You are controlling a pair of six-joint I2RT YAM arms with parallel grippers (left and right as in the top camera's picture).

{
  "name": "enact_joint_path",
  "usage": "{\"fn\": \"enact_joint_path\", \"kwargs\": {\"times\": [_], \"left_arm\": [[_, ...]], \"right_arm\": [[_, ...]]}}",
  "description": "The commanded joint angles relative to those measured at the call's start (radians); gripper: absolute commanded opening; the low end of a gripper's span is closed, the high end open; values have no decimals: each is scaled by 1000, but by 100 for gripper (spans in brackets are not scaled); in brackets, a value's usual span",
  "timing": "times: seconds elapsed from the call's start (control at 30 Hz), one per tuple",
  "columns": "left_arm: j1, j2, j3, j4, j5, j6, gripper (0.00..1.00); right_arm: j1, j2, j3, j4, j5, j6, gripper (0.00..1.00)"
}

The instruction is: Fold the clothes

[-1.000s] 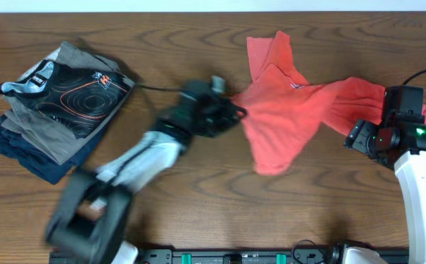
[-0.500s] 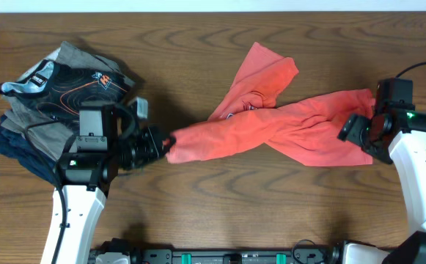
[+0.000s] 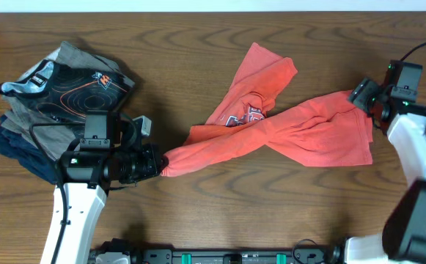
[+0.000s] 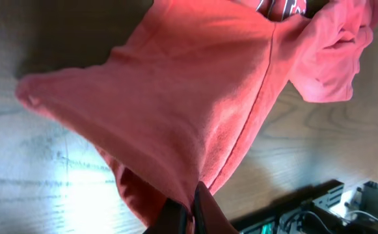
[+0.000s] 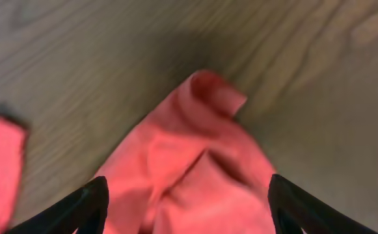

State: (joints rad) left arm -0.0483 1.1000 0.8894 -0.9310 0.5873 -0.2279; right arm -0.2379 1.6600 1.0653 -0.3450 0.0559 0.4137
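The coral-red T-shirt lies twisted and stretched across the middle of the table, with part of its navy-and-white lettering showing. My left gripper is shut on the shirt's left end; in the left wrist view the fingers pinch the red cloth. My right gripper is at the shirt's far right corner. In the right wrist view its fingers are spread wide with red cloth between them, not clamped.
A stack of folded garments stands at the left, with a black one with orange contour lines on top of grey and navy ones, close behind my left arm. A black cable runs at the far right.
My left gripper swung from the middle to the left, dragging the shirt's end with it and stretching the shirt out. My right gripper moved toward the far edge to the shirt's upper right corner.
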Motion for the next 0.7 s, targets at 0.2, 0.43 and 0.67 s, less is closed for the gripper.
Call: {"fn": "enact_joint_path", "kwargs": {"times": [0.2, 0.43, 0.67], "left_arm": [[3, 3, -3, 24, -24, 26, 6], [3, 3, -3, 46, -24, 26, 6], [3, 4, -3, 121, -70, 26, 6]], "right_arm": [[-54, 192, 7, 169, 14, 9, 75], [-53, 299, 7, 246, 10, 21, 73], [-54, 299, 24, 283, -23, 26, 1]]}}
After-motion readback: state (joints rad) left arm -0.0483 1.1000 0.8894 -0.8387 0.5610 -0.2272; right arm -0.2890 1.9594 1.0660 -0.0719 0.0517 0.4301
